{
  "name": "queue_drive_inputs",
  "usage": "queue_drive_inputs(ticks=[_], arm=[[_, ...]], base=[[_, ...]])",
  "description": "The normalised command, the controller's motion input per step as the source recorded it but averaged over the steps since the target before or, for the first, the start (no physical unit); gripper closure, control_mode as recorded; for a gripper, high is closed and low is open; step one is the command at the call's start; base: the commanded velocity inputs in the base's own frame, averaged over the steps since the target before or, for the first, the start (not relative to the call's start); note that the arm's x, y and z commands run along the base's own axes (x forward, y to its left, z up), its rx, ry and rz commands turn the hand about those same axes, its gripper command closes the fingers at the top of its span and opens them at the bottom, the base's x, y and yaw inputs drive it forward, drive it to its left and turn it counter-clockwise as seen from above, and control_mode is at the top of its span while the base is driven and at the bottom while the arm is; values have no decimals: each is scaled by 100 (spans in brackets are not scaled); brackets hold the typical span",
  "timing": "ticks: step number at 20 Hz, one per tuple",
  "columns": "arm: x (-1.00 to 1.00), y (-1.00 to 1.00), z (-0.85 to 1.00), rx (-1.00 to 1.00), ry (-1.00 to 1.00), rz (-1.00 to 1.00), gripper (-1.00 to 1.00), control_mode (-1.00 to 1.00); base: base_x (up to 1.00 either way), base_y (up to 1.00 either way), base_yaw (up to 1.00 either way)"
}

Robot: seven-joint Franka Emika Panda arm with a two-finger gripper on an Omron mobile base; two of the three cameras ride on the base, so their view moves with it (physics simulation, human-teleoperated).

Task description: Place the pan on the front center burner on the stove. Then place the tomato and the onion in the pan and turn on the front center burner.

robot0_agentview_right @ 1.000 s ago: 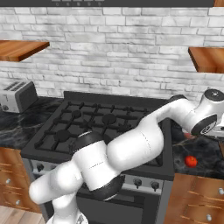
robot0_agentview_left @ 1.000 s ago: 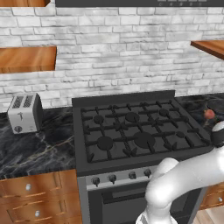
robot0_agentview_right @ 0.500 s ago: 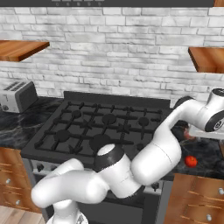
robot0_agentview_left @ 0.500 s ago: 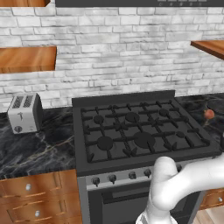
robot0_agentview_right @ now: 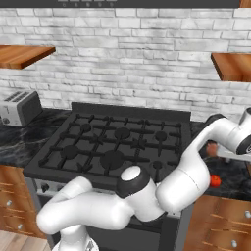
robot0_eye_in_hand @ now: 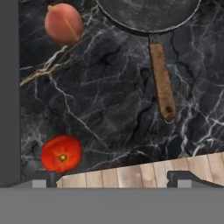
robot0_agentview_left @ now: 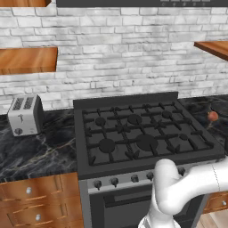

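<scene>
End effector (robot0_eye_in_hand: 113, 177) open above empty pan (robot0_eye_in_hand: 146, 13).

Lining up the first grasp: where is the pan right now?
The pan lies on the dark marble counter right of the stove, at the hand view's top, handle pointing toward the counter's front edge, onion beside it.

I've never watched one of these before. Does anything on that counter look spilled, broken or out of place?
Nothing stands out. The pan sits flat on the dark marble counter, its wooden handle intact. The onion and tomato lie whole and apart from it. No spill or damage shows.
</scene>
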Motion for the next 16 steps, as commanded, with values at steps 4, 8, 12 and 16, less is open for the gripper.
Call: queue_drive_inputs(ticks=[4, 8, 12, 16], arm=[[17, -23, -34, -3, -1, 0, -100, -100], [19, -21, -27, -3, 0, 0, -100, -100], [22, -24, -20, -4, 0, 0, -100, -100], [21, -26, -21, -5, 0, 0, -100, -100]], base=[[0, 0, 0], [0, 0, 0], [0, 0, 0], [0, 0, 0]])
